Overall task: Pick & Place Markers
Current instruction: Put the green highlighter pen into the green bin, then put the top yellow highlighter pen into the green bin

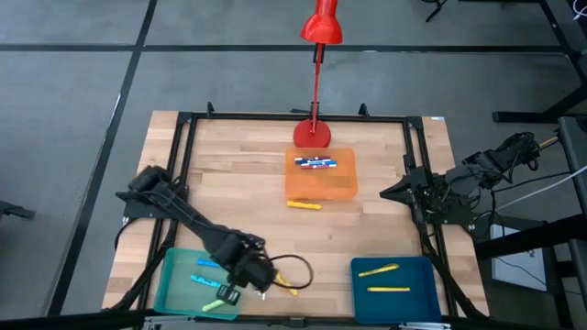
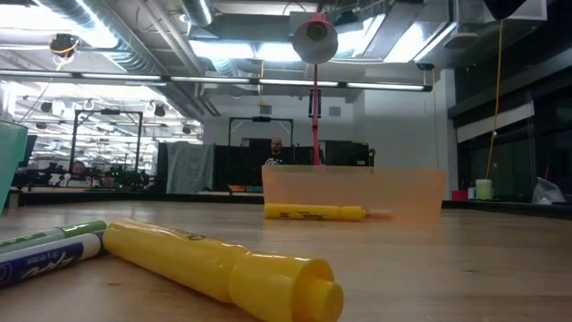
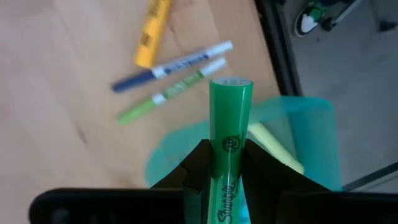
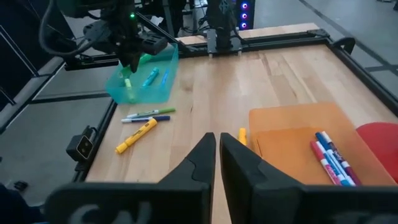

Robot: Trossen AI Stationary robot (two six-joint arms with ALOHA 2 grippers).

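Markers are spread over the table, and one green Sharpie marker (image 3: 227, 143) is clamped upright between the fingers of the left gripper (image 3: 225, 163), which hangs at the right edge of the teal tray (image 1: 174, 275) at the lower left of the high view. From the left wrist you can read the pen's label and see, beyond its tip, a yellow highlighter (image 3: 152, 31), a blue-tipped pen (image 3: 171, 65) and a green-tipped pen (image 3: 171, 92) lying side by side on the wood; overhead, those three are mostly hidden by the arm. Inside the teal tray lie a pale yellow-green marker (image 1: 213, 304) and blue ones (image 1: 204, 280). The overhead picture shows the blue tray (image 1: 426, 293) at the lower right with two yellow markers (image 1: 378, 269) in it, and the orange tray (image 1: 321, 183) in the middle holding red and blue pens (image 1: 315, 163), with another yellow marker (image 1: 304, 205) just beside its front edge. The right gripper (image 4: 217, 146) waits at the table's right side, its fingers nearly together and holding nothing. The low view puts the yellow highlighter huge in the foreground, with a person standing far behind the table.
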